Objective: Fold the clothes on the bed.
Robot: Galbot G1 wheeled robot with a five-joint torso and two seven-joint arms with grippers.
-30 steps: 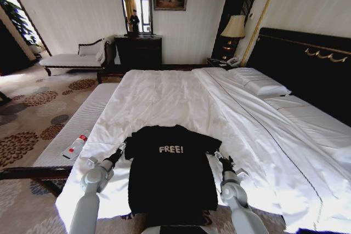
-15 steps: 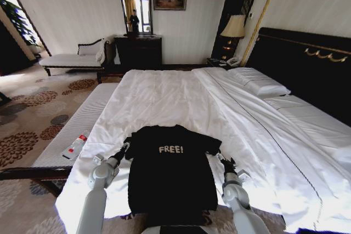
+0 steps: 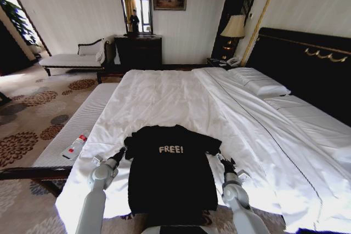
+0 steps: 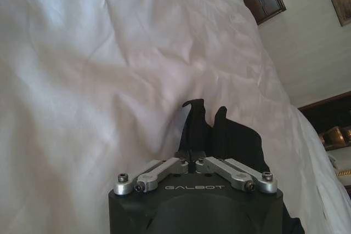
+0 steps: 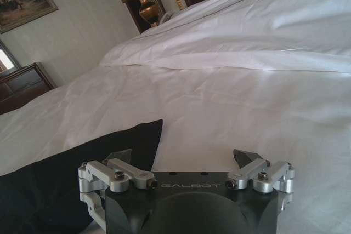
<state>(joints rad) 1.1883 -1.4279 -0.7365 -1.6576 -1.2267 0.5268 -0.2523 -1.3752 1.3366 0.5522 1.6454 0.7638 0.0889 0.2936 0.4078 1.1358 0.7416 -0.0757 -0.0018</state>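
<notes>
The clothes, a black T-shirt (image 3: 170,171) with white "FREE!" lettering, lie flat at the near edge of the bed (image 3: 164,94). My left gripper (image 3: 120,152) is at the shirt's left sleeve. In the left wrist view the left gripper (image 4: 192,161) is shut, with a raised fold of the black sleeve (image 4: 233,142) pinched at its tips. My right gripper (image 3: 221,160) sits just off the right sleeve on the white duvet. The right wrist view shows the right gripper (image 5: 181,160) open with nothing between its fingers and the T-shirt (image 5: 60,182) beside it.
A pale bench (image 3: 77,127) runs along the bed's left side with a bottle (image 3: 76,144) on it. Pillows (image 3: 258,83) and the dark headboard (image 3: 307,67) are at the right. A chaise (image 3: 71,58) and a dark dresser (image 3: 138,52) stand by the far wall.
My left arm has shifted a little toward the shirt, with its gripper staying at the left sleeve. The right arm has barely moved.
</notes>
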